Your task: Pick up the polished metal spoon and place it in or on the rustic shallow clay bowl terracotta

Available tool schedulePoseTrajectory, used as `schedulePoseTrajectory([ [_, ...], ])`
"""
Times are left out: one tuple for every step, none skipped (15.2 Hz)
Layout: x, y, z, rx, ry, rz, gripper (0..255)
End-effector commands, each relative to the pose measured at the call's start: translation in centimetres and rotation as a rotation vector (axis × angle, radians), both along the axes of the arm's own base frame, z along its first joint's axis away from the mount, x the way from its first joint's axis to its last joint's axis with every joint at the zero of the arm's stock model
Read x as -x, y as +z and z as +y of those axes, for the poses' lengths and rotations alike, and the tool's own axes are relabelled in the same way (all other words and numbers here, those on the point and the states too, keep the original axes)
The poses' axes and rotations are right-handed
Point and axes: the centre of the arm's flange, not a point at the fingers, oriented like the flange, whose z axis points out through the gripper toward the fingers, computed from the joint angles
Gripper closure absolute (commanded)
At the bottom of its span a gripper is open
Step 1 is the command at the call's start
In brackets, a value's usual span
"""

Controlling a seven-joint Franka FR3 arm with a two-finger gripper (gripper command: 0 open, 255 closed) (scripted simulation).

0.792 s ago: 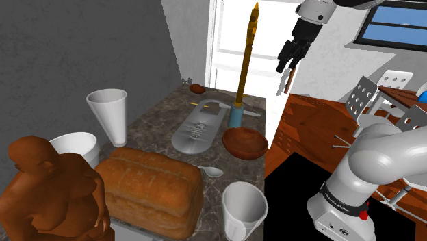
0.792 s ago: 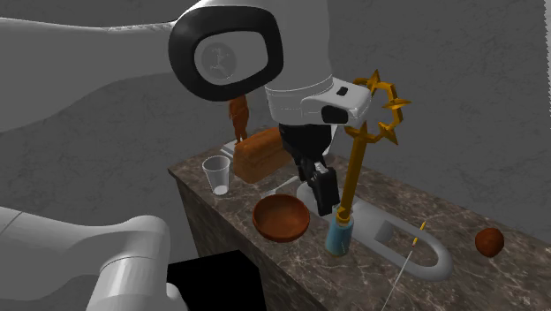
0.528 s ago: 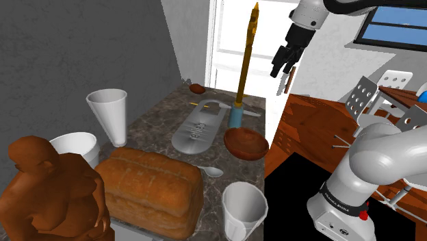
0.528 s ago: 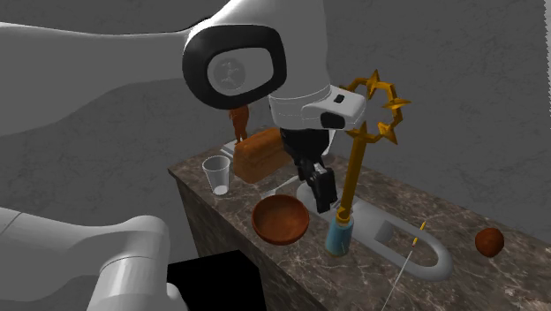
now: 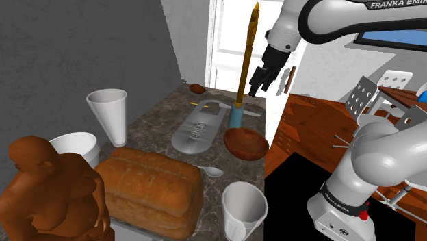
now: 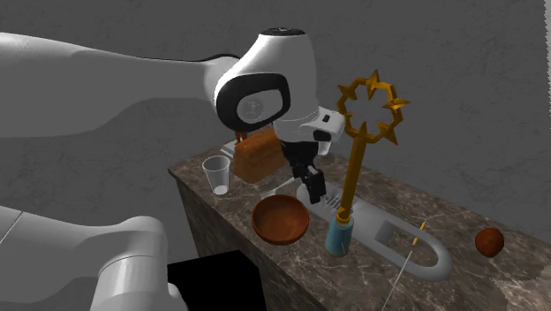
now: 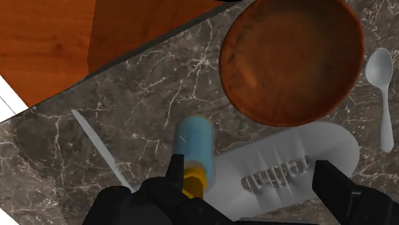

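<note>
Crowded marbled surface (image 5: 154,123). Bread loaf (image 5: 150,185) up front, the reddish-brown bowl (image 5: 245,144) at its two o'clock in the shoulder view. The pale spoon (image 5: 212,171) lies flat just beside the loaf, at the bowl's seven o'clock. Best play, I'd say: steer clear of the tall golden staff (image 5: 245,61), square up across the thin handle, come down straight. Gripper (image 5: 263,81) hangs high at the bowl's twelve o'clock, jaws spread wide, gripping nothing.
</note>
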Motion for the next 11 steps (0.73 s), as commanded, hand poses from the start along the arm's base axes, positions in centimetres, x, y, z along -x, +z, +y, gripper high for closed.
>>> schedulePoseTrajectory([
  [-0.4,-1.5,1.9,-0.009,0.022,-0.001,0],
  [-0.6,-2.3,2.8,-0.013,0.033,-0.001,0],
  [-0.8,-3.0,3.8,-0.017,0.044,-0.001,0],
  [-1.0,-3.7,4.8,-0.021,0.055,-0.001,0],
  [-1.2,-4.5,5.8,-0.025,0.065,-0.001,0],
  [-1.3,-5.2,6.8,-0.029,0.076,-0.001,0],
  [-1.5,-6.0,7.8,-0.033,0.087,0.0,0],
  [-1.6,-6.7,8.8,-0.037,0.098,0.0,0],
  [-1.7,-7.4,9.8,-0.041,0.109,0.0,0],
  [-1.8,-8.1,10.8,-0.045,0.12,0.0,0],
  [-1.9,-8.8,11.9,-0.049,0.131,0.0,0],
])
